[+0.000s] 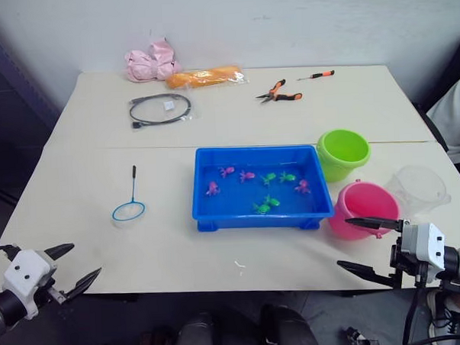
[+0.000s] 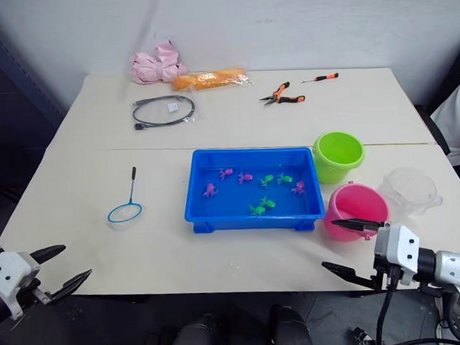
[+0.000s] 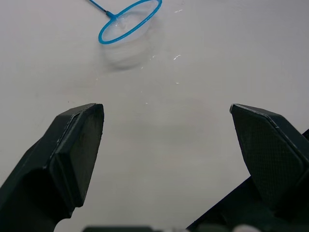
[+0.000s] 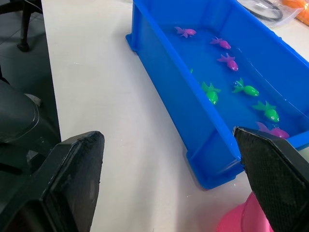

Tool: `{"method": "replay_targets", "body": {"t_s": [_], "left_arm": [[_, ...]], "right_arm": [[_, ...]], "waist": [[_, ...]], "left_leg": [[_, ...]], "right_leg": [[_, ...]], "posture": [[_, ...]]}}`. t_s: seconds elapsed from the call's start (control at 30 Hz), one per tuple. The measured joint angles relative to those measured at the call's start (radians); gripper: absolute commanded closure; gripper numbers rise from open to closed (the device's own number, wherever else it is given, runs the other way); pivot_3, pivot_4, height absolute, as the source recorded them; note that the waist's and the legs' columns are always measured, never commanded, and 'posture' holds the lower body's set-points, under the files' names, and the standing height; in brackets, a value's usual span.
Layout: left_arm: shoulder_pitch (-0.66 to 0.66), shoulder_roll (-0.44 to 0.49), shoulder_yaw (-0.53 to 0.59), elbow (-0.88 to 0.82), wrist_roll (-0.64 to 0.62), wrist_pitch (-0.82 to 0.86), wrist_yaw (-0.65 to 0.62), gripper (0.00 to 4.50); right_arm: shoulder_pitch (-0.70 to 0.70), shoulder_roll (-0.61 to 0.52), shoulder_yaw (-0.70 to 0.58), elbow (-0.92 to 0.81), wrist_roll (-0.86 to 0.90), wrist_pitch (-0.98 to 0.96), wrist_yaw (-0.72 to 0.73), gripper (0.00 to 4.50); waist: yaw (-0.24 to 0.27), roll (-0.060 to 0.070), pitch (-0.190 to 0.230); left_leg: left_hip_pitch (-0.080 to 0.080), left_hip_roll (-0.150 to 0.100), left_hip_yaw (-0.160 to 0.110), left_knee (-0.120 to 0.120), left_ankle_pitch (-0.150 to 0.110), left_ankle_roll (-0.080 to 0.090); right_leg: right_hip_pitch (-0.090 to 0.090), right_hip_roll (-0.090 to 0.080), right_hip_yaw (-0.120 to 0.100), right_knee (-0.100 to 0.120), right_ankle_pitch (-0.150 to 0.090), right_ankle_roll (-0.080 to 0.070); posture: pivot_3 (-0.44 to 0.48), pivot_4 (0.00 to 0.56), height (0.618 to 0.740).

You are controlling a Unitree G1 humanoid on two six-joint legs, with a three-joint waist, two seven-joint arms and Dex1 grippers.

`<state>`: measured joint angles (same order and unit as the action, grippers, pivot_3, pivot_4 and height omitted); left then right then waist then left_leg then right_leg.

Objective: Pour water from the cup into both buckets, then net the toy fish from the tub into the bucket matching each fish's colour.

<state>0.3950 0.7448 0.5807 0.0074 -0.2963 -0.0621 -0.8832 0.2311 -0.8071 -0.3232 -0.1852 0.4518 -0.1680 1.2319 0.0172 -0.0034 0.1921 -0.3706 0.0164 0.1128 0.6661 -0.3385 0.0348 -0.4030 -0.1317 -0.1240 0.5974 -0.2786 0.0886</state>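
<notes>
1. The right claw (image 1: 368, 244) hangs at the table's (image 1: 77, 179) near edge, jaws spread wide and holding nothing. Open like that, it looks ready to take the cup, the first thing the task calls for.
2. The pink bucket (image 1: 363, 209) stands just ahead of this claw, with one fingertip crossing in front of its wall. The cup (image 1: 418, 189) stands upright just beyond and outboard of the claw, beside the pink bucket, so the pour would be a short one.
3. The green bucket (image 1: 343, 153) sits farther ahead, past the pink one and close by the tub's far corner.
4. The tub (image 4: 164, 67) lies ahead and inboard of the right claw, holding water and the fish (image 4: 246, 89), pink and green mixed. None is netted yet.
5. The left claw (image 1: 74, 267) also hangs at the near edge, jaws wide apart and empty.
6. The net (image 3: 129, 20) lies flat on the table ahead of the left claw, hoop nearest and handle pointing away. It is well placed for this arm, judging by its side.
7. A cable (image 1: 160, 109), pliers (image 1: 278, 92) and a screwdriver (image 1: 317, 75) lie far beyond, clear of the work.
</notes>
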Motion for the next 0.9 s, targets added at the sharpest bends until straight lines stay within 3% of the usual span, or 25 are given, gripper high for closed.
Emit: {"method": "replay_targets", "body": {"t_s": [0.17, 0.4, 0.5, 0.7, 0.9], "left_arm": [[-0.025, 0.011, 0.000, -0.045, -0.086, 0.086, -0.042, 0.03], [-0.069, 0.024, -0.023, -0.169, -0.223, 0.225, -0.119, 0.03], [-0.087, 0.016, -0.097, -0.243, -0.249, 0.268, -0.134, 0.03], [-0.173, -0.031, -0.271, -0.432, -0.299, 0.346, -0.116, 0.03], [-0.357, -0.068, -0.398, -0.490, -0.311, 0.410, -0.063, 0.03]], "right_arm": [[0.088, 0.030, -0.040, -0.071, 0.033, 0.046, -0.051, 0.00], [0.320, 0.093, -0.306, -0.166, 0.104, 0.116, -0.145, 0.00], [0.351, 0.158, -0.404, -0.155, 0.144, 0.164, -0.223, 0.00], [0.314, 0.279, -0.446, -0.037, 0.158, 0.266, -0.438, 0.00], [0.088, 0.319, -0.375, 0.183, 0.016, 0.281, -0.679, 0.00]], "waist": [[0.009, 0.000, 0.000], [0.007, 0.000, 0.000], [0.006, 0.000, -0.001], [0.002, 0.002, -0.002], [-0.011, 0.007, -0.006]], "left_leg": [[0.000, 0.000, -0.001, 0.000, 0.000, 0.000], [0.001, 0.000, 0.000, 0.000, 0.000, -0.001], [0.002, 0.000, 0.002, 0.000, 0.000, -0.001], [0.002, 0.000, 0.004, 0.000, 0.000, -0.001], [0.002, -0.001, 0.009, 0.001, 0.006, 0.003]], "right_leg": [[-0.001, 0.000, 0.000, 0.002, 0.000, 0.000], [0.001, 0.000, 0.001, 0.002, 0.000, 0.000], [0.001, 0.000, 0.003, 0.002, 0.000, 0.000], [-0.002, 0.001, 0.007, 0.004, 0.000, 0.000], [-0.005, 0.002, 0.010, 0.010, 0.000, 0.000]], "posture": [[0.000, 0.150, 0.740], [0.000, 0.150, 0.740], [0.000, 0.150, 0.740], [0.000, 0.150, 0.740], [0.000, 0.150, 0.740]]}}
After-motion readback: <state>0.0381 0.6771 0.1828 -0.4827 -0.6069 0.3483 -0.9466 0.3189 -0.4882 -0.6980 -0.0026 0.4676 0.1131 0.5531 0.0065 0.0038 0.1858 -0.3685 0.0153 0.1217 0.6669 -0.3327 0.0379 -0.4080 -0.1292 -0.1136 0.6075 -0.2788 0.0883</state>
